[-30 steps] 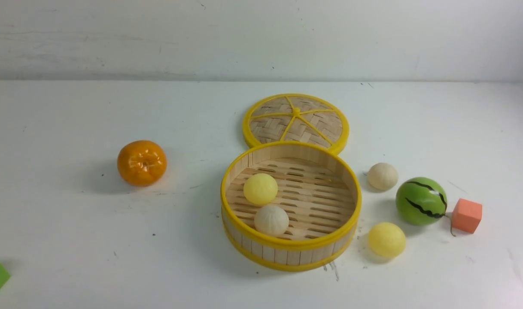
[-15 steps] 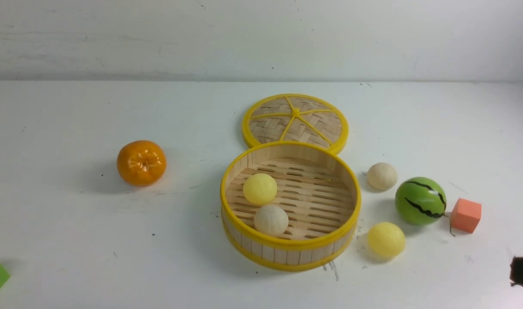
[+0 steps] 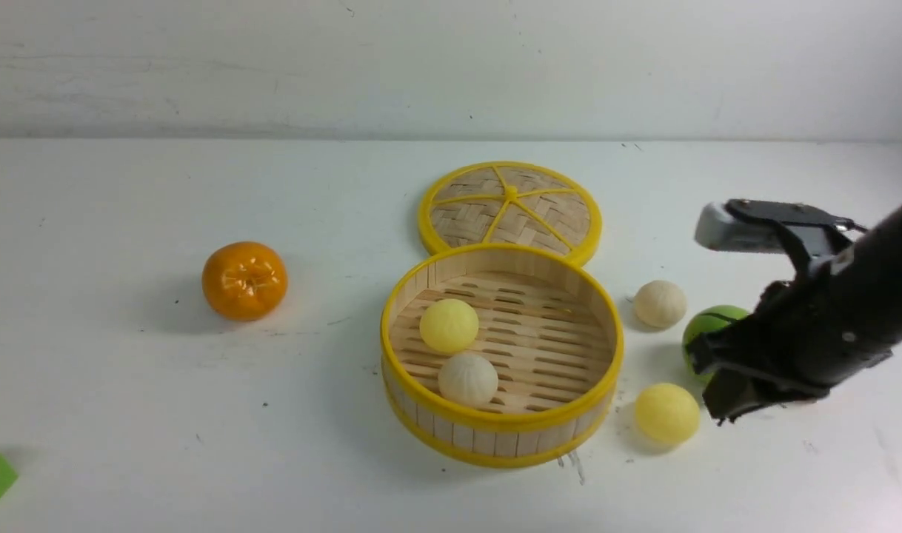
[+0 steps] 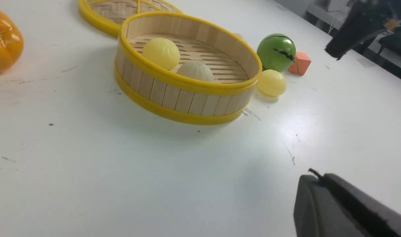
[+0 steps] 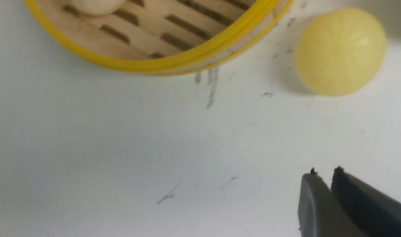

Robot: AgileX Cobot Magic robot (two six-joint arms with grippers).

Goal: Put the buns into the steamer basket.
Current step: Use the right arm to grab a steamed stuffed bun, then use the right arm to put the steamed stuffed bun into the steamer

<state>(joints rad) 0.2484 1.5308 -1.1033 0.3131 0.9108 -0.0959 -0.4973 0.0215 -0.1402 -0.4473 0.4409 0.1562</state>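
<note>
Two buns already lie in the steamer basket (image 3: 499, 423), toward its left side: the inner yellow bun (image 3: 449, 325) and, nearer us, the inner cream bun (image 3: 468, 380). Two wait on the table (image 3: 199, 414) to its right: the outer yellow bun (image 3: 666, 413) just beside the near-right wall, and the outer cream bun (image 3: 660, 303) farther back.

Our right gripper (image 3: 720, 403) hangs just right of the outer yellow bun, empty, with its jaws almost together and only a slit between them. Our left gripper (image 4: 316, 173), out of the front view, is pressed together on nothing.

We judge the outer yellow bun comes next. We should spread the jaws wider than the ball, straddle its widest girth and squeeze gently, lest it squirt toward the melon ball (image 3: 706, 322). Being round, it offers no long axis. The basket sits flat, mouth upward.
</note>
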